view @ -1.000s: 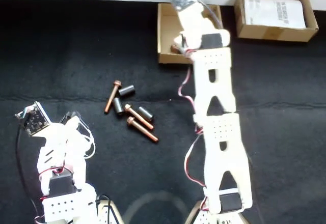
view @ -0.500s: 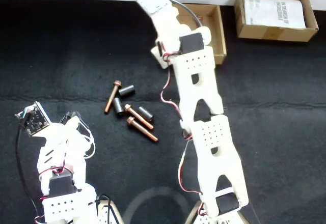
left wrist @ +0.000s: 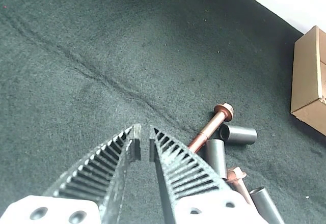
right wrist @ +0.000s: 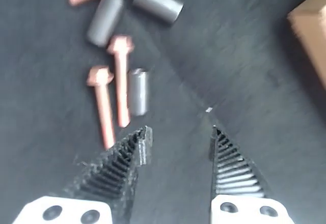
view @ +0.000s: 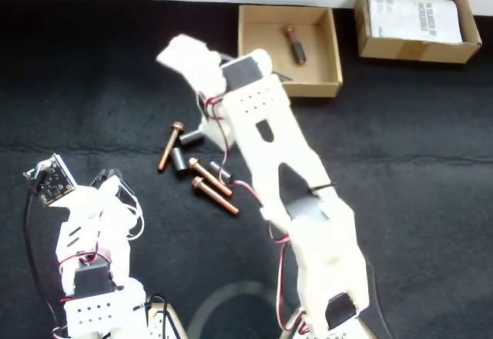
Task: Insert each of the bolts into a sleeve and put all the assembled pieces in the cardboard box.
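Right now the cardboard box point(view: 266, 54) sits at the far edge of the table point(view: 400, 169), a little right of centre, with one assembled piece point(view: 293, 45) lying in its far half. A second box point(view: 408, 52) holding a printed sheet stands just beside it toward the far right corner, with a narrow strip of cloth between the two.

Loose parts cluster left of centre: three copper bolts point(view: 170, 146) and three grey sleeves point(view: 179, 159), none joined. One bolt lies alone on the pile's left side with two sleeves just beside it. The other two bolts lie side by side toward the near edge, and the third sleeve pokes out from under the right arm point(view: 266, 131).

That arm stretches from the near edge diagonally across the pile's right flank. On it the right gripper point(right wrist: 178, 140) has its jaws partly open, gripping nothing, over black cloth just beside the paired bolts and a sleeve.

At the near left corner the left arm point(view: 88, 231) is folded up. Its left gripper point(left wrist: 144, 138) has jaws drawn almost together — a sliver between the tips, nothing pinched — and points toward the pile from well apart.

Plain black cloth runs from the pile to the left edge, and from the right arm to the right edge.
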